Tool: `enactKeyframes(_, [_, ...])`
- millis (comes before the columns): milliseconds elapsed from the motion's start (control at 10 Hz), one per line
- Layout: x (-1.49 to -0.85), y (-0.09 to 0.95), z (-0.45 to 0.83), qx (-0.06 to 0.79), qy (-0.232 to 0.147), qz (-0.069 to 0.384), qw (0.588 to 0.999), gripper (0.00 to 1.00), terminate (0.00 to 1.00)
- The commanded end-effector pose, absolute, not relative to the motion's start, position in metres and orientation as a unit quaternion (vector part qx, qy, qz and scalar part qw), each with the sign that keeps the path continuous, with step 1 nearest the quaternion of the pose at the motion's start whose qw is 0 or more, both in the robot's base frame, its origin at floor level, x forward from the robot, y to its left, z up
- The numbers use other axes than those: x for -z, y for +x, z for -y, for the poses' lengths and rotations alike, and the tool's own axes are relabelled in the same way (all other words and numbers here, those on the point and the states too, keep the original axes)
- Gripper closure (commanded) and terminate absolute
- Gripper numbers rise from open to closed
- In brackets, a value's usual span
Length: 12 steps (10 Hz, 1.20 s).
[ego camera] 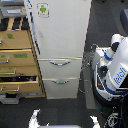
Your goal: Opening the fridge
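Fridge [60, 30] stands shut, rigid and heavy; no upper-door handle shows ahead of the tool [64, 120], spread open, empty.

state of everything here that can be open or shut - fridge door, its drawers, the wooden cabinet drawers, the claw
fridge upper door: shut
upper fridge drawer: shut
lower fridge drawer: shut
wooden cabinet: lower drawers pulled out
claw: open

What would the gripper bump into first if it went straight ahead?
Probably the fridge, at its bottom drawer near the curved silver handle. The gripper points that way with bare floor between, though depth is hard to judge.
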<state>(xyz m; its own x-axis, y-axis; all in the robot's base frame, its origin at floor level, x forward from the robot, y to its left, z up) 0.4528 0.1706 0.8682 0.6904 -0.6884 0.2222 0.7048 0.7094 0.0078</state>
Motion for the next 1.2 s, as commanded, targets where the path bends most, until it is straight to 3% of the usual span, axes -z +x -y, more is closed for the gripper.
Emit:
enactKeyframes(100, [-0.899,0.551,-0.165,0.332,-0.016,0.108,0.937,0.00,0.00])
enactKeyframes(600, [-0.913,0.633,-0.166,0.244,-0.021,0.089,0.965,0.00,0.00])
enactKeyframes(1200, [-0.936,0.707,-0.179,0.116,0.019,0.076,0.990,0.00,0.00])
